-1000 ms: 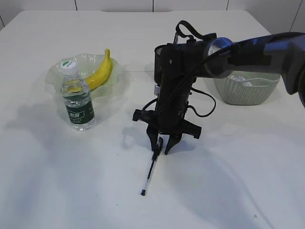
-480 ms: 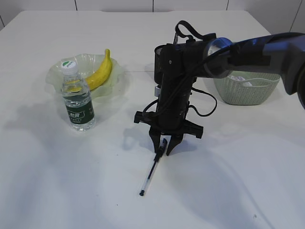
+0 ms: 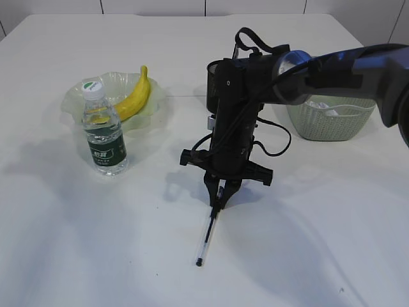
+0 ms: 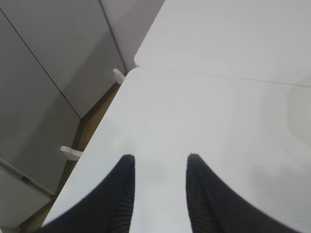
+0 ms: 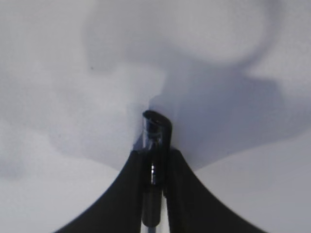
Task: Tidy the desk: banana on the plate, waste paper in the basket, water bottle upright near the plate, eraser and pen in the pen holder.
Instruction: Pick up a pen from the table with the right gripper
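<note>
We see the white tabletop [image 3: 332,243] carrying the grey-green basket [image 3: 332,121] at right with white paper inside, and the pale green plate [image 3: 156,105] at left holding the banana [image 3: 135,97]. The water bottle [image 3: 104,131] stands upright just before the plate. The black pen holder [image 3: 212,80] sits behind the arm. Our right claw [image 3: 218,197] is clenched on the pen [image 3: 206,238]; our left claw [image 4: 158,162] hangs released over bare tabletop
</note>
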